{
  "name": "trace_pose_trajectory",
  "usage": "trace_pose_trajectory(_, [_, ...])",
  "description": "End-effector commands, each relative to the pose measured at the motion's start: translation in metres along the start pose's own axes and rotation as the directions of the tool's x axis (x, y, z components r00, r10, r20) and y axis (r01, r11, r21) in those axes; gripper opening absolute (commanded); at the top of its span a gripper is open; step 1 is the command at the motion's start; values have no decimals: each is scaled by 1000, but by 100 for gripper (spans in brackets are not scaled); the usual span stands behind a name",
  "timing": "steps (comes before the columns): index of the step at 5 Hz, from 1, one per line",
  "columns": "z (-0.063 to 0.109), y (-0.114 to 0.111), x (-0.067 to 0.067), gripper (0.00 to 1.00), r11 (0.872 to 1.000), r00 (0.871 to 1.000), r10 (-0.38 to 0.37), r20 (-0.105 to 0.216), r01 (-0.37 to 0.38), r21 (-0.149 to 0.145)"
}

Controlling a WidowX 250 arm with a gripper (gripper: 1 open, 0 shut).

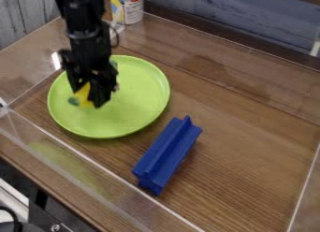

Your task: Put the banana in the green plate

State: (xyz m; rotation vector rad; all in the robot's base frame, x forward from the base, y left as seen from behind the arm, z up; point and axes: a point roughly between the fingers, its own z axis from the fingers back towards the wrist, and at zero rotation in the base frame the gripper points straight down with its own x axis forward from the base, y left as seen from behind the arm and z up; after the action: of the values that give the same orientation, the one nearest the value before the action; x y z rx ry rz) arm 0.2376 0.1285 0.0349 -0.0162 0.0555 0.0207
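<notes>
Banana (82, 94) clamped in the tool (90, 92), low over left half of green plate (140, 91), prob. just above or touching its surface; can't tell which; carry looks done, left: let go & lift clear; blue block (167, 154) sits on bench (250, 95) beside plate, not involved.
</notes>
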Motion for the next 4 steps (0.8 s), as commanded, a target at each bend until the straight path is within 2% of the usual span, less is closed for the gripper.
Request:
trace_pose_trajectory(1, [-6, 3, 5, 0, 1000, 1000, 4, 20, -5, 27])
trace_pose_trajectory(4, [-14, -8, 10, 0, 1000, 1000, 2, 2, -2, 17])
